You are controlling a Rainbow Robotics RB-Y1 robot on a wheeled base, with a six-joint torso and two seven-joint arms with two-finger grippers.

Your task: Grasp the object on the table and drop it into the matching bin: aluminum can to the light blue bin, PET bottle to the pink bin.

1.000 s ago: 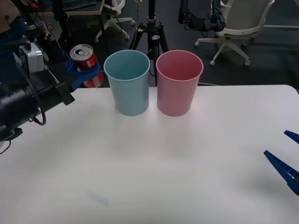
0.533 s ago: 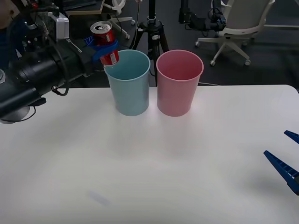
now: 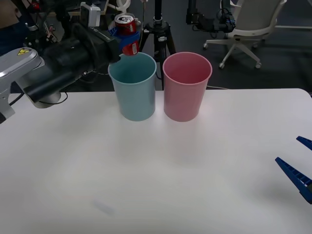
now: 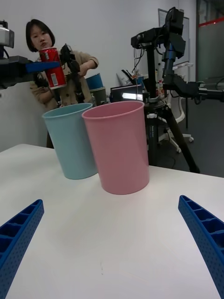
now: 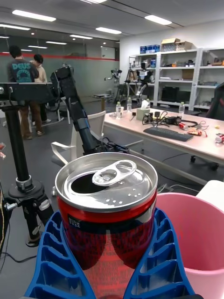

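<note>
My left gripper (image 3: 126,38) is shut on the aluminum can (image 3: 126,32), a red can with a silver top and pull tab, held upright in the air above the back rim of the light blue bin (image 3: 133,87). The left wrist view has the can (image 5: 107,205) clamped between the blue fingers (image 5: 158,261), with the pink bin (image 5: 198,233) beside it. The pink bin (image 3: 186,87) stands right of the blue one on the white table (image 3: 156,175). My right gripper (image 3: 298,165) is held open well above the table's right edge. The right wrist view takes in both bins (image 4: 72,140) (image 4: 120,145) and the can (image 4: 52,67).
A black tripod (image 3: 157,29) stands just behind the bins, off the table. An office chair (image 3: 248,29) is at the back right. The tabletop in front of the bins is bare white surface.
My left arm has carried the can rightward, from left of the blue bin to above its back rim. The right gripper has stayed put.
</note>
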